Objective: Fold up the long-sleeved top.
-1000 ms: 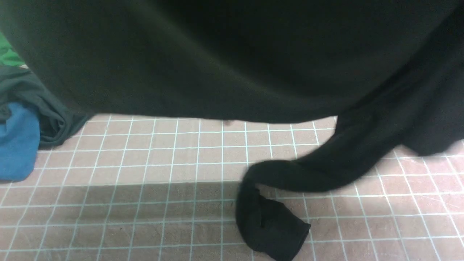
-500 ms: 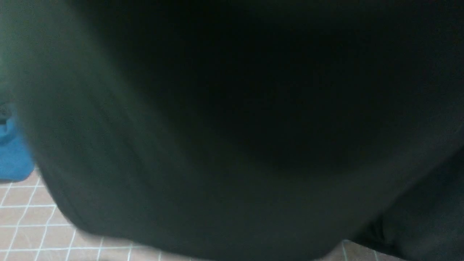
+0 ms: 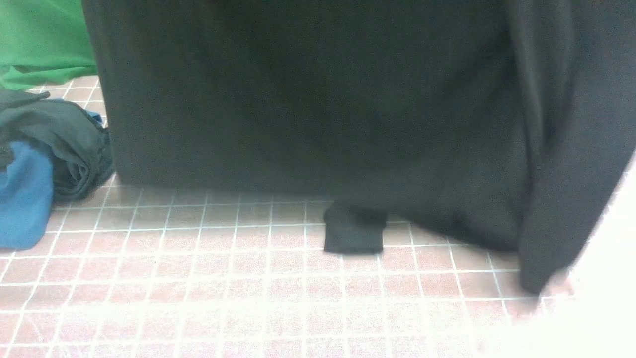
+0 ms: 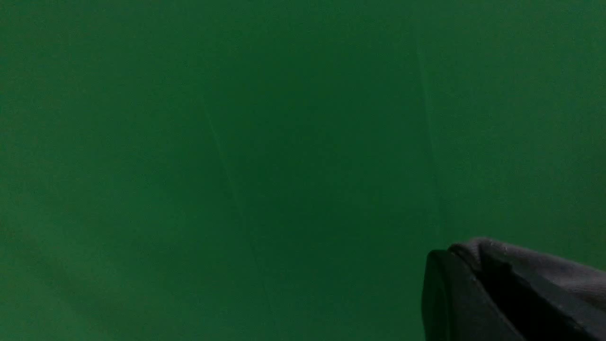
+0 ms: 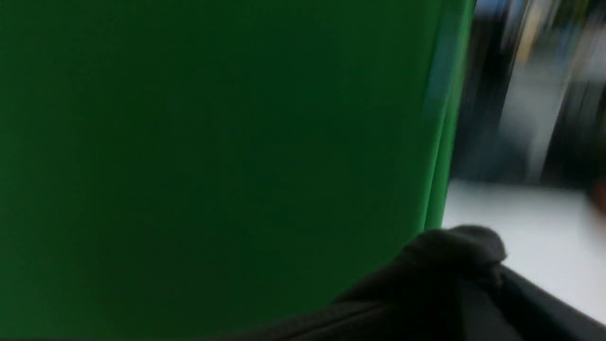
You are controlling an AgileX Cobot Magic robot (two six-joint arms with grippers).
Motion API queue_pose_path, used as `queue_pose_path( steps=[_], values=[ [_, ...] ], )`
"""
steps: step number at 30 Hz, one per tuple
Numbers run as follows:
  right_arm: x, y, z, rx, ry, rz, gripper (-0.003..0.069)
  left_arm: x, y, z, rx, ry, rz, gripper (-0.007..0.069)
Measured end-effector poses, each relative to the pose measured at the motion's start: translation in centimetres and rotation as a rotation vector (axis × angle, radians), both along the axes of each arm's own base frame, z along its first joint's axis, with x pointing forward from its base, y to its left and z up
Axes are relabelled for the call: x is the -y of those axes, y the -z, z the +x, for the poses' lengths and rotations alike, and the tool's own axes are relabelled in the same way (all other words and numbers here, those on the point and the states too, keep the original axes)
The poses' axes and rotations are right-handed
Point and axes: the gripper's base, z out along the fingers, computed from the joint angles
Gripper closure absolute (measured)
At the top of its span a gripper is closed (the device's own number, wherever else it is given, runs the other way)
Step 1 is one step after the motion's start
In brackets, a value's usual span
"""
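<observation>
Half a second ago the long-sleeved top blotted out nearly the whole front view in a blur. Now it has swung back and hangs as a flat dark sheet across the upper centre and right of the frame. Its length runs left to right, with the lower hem at the left and a side edge pointing down at the grid mat and lying almost level from left to right. The upper edge is cut off by the top of the frame. One cuff rests on the mat just under the side edge, at centre. A sleeve drops down the right side, its end near the lower right.

In the wrist views the left gripper and the right gripper are each pinched together on a bunch of the top's fabric.

At the left edge a dark greenish-grey garment lies crumpled over a blue shirt. Neither clearly touches the top. A green backdrop fills the upper left.
</observation>
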Motion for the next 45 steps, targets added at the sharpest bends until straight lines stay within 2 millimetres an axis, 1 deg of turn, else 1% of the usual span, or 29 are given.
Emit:
queue_pose_path(
  steps=[1, 2, 3, 4, 6, 7, 9, 10, 11, 13, 14, 16, 18, 19, 20, 21, 22, 23, 24, 25, 26, 27, 29, 31, 33, 36, 39, 42, 45],
  values=[
    [-0.1, -2.2, -0.8, 0.087, 0.005, -0.005, 0.0617, -0.1, -2.0, -0.9, 0.074, -0.005, 0.011, 0.0589],
    [-0.2, -5.1, -2.4, 0.199, 0.009, -0.014, 0.0617, 0.0, -4.2, -2.3, 0.153, -0.006, 0.029, 0.0589],
    [-0.5, -8.4, -4.9, 0.330, 0.013, -0.026, 0.0617, 0.3, -7.5, -5.2, 0.275, 0.003, 0.060, 0.0589],
    [-0.8, -10.7, -7.1, 0.430, 0.015, -0.037, 0.0617, 0.6, -9.1, -7.1, 0.336, 0.019, 0.072, 0.0589],
    [-1.4, -14.0, -11.3, 0.579, 0.012, -0.057, 0.0617, 1.2, -12.0, -12.0, 0.458, 0.046, 0.108, 0.0589],
    [-1.7, -15.2, -13.5, 0.640, 0.009, -0.069, 0.0617, 1.4, -12.9, -14.5, 0.495, 0.063, 0.129, 0.0589],
    [-2.2, -16.6, -16.5, 0.702, -0.001, -0.089, 0.0617, 1.9, -13.5, -17.5, 0.496, 0.088, 0.171, 0.0589],
    [-2.4, -16.7, -17.1, 0.703, -0.005, -0.094, 0.0617, 2.0, -13.5, -18.7, 0.480, 0.101, 0.188, 0.0589],
    [-2.6, -16.8, -17.8, 0.680, -0.014, -0.107, 0.0617, 2.2, -13.1, -19.2, 0.439, 0.116, 0.199, 0.0589],
    [-2.7, -16.1, -17.3, 0.582, -0.028, -0.122, 0.0617, 2.4, -12.2, -19.2, 0.355, 0.137, 0.222, 0.0589],
    [-2.8, -15.3, -16.5, 0.491, -0.042, -0.125, 0.0617, 2.4, -11.1, -18.0, 0.272, 0.152, 0.230, 0.0589],
    [-2.6, -12.1, -13.2, 0.203, -0.072, -0.118, 0.0617, 2.6, -8.0, -15.4, 0.095, 0.186, 0.234, 0.0589],
    [-2.2, -8.0, -9.8, -0.089, -0.094, -0.109, 0.0617, 2.7, -3.5, -12.2, -0.120, 0.215, 0.223, 0.0589],
    [-2.1, -5.5, -8.3, -0.249, -0.110, -0.101, 0.0617, 2.7, -0.6, -10.7, -0.244, 0.230, 0.213, 0.0589],
    [-2.1, -5.4, -8.4, -0.261, -0.113, -0.101, 0.0617, 2.7, -0.1, -10.7, -0.265, 0.232, 0.212, 0.0589],
    [-1.9, -2.1, -7.2, -0.448, -0.129, -0.087, 0.0617, 2.6, 4.1, -9.7, -0.435, 0.241, 0.190, 0.0589],
    [-1.8, 1.8, -6.6, -0.626, -0.144, -0.063, 0.0617, 2.5, 8.2, -9.7, -0.592, 0.240, 0.158, 0.0589],
    [-1.8, 2.3, -6.6, -0.651, -0.147, -0.059, 0.0617, 2.5, 8.8, -9.8, -0.614, 0.239, 0.151, 0.0589],
    [-2.0, 5.4, -7.4, -0.771, -0.159, -0.031, 0.0617, 2.4, 12.5, -10.7, -0.745, 0.229, 0.103, 0.0589],
    [-2.2, 8.0, -8.8, -0.859, -0.165, 0.009, 0.0617, 2.3, 16.0, -12.2, -0.846, 0.211, 0.049, 0.0589],
    [-2.3, 8.3, -9.1, -0.869, -0.167, 0.015, 0.0617, 2.3, 16.4, -12.4, -0.856, 0.207, 0.044, 0.0589],
    [-2.6, 10.2, -10.6, -0.919, -0.178, 0.044, 0.0617, 2.2, 18.3, -13.7, -0.897, 0.191, 0.015, 0.0589],
    [-3.3, 13.0, -13.5, -0.963, -0.191, 0.104, 0.0617, 2.2, 20.7, -15.5, -0.937, 0.173, -0.030, 0.0589],
    [-3.6, 14.3, -15.3, -0.969, -0.192, 0.137, 0.0617, 2.2, 21.8, -17.3, -0.937, 0.167, -0.043, 0.0589],
    [-4.0, 14.8, -17.2, -0.959, -0.195, 0.153, 0.0617, 2.1, 22.5, -18.9, -0.933, 0.158, -0.040, 0.0589],
    [-4.7, 14.2, -19.0, -0.928, -0.228, 0.157, 0.0617, 1.9, 22.6, -20.1, -0.932, 0.138, -0.023, 0.0589],
    [-6.1, 12.9, -21.7, -0.855, -0.320, 0.154, 0.0616, 1.4, 22.1, -21.4, -0.901, 0.085, -0.017, 0.0589],
    [-6.6, 12.7, -22.4, -0.849, -0.359, 0.151, 0.0615, 1.1, 22.2, -21.4, -0.897, 0.055, 0.002, 0.0589],
    [-6.9, 13.5, -21.1, -0.894, -0.369, 0.155, 0.0608, 1.0, 22.7, -20.9, -0.925, 0.044, 0.006, 0.0589]
  ],
)
